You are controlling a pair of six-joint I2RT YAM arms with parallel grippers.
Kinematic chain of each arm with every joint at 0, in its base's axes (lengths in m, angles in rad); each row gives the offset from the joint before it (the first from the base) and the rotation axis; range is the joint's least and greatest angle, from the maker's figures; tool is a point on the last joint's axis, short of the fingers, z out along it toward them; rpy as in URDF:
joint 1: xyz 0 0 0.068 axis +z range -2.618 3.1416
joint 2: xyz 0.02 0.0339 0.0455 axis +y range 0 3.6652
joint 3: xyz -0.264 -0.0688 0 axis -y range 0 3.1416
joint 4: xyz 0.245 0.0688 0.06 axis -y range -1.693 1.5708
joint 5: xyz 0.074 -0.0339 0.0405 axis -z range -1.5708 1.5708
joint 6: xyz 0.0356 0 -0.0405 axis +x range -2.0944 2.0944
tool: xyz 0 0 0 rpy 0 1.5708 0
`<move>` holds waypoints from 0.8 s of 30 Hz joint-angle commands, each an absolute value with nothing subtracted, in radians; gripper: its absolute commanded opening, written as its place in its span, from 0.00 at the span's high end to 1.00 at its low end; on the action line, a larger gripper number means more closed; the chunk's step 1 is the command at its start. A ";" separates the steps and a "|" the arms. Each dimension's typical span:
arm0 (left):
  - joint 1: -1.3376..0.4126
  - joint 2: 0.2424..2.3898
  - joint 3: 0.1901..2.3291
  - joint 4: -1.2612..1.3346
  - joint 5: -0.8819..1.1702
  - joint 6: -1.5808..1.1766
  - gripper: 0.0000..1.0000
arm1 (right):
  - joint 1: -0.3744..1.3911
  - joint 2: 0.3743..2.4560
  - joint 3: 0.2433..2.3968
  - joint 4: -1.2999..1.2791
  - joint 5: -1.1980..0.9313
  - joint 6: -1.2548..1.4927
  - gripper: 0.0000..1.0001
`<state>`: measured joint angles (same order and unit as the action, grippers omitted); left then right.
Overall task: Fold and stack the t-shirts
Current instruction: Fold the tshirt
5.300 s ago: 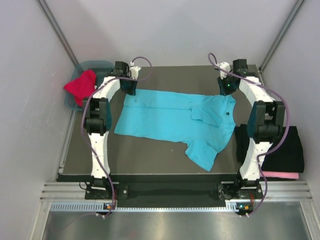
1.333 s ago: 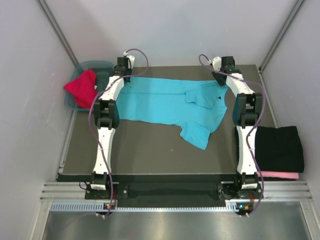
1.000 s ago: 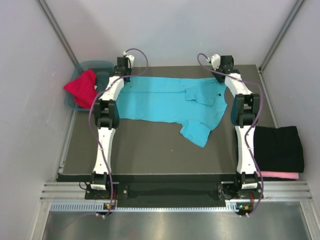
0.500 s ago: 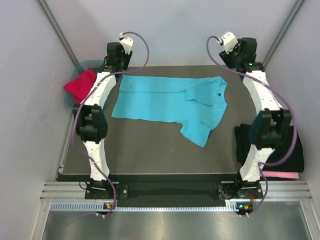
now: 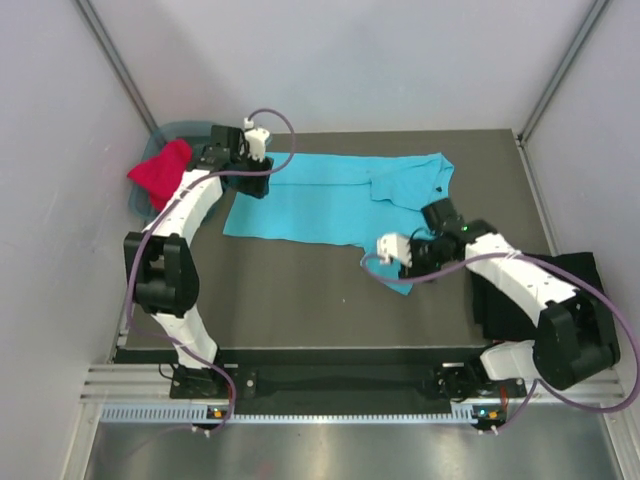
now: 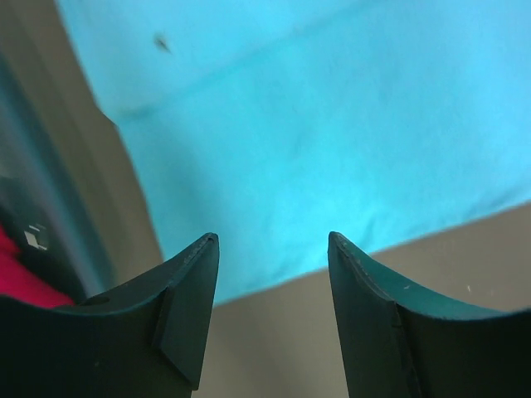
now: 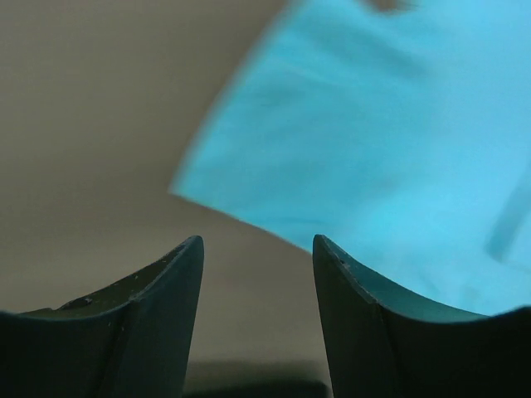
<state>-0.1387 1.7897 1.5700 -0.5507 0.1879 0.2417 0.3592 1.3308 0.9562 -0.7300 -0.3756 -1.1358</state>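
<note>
A turquoise t-shirt [image 5: 330,200] lies spread flat across the far half of the dark table [image 5: 300,300], one sleeve [image 5: 395,268] pointing toward me. My left gripper [image 5: 252,186] hovers open over the shirt's left edge; in the left wrist view the turquoise t-shirt [image 6: 332,124] fills the top and nothing sits between the fingers [image 6: 195,282]. My right gripper [image 5: 402,258] hangs open at that near sleeve, with the turquoise cloth [image 7: 398,124] just beyond its empty fingertips [image 7: 336,274]. A red t-shirt [image 5: 160,175] sits in the tub. A black t-shirt [image 5: 575,290] lies folded on a pink one [image 5: 560,351] at the right.
The teal tub [image 5: 190,135] stands on the table's far left corner and shows as a dark wall [image 6: 50,207] in the left wrist view. Grey walls close in on both sides. The folded stack lies on the table's near right corner.
Both arms have come away from the far edge. The left gripper has opened and now sits at the shirt's left edge. The right arm has swung near, to the sleeve.
</note>
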 commanded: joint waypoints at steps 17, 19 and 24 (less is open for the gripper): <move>-0.127 1.648 1.359 -0.615 0.199 0.167 0.44 | 0.548 1.365 0.807 -0.726 -0.382 -1.281 0.49; -0.126 1.634 1.351 -0.614 0.187 0.175 0.44 | 0.549 1.368 0.792 -0.716 -0.371 -1.287 0.49; -0.117 1.620 1.342 -0.611 0.179 0.172 0.44 | 0.549 1.393 0.769 -0.684 -0.368 -1.278 0.50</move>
<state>-0.1272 1.6749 1.3537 -0.6292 0.1883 0.1806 0.5304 1.3773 0.7738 -0.7223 -0.3580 -1.2602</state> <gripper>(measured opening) 0.564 0.502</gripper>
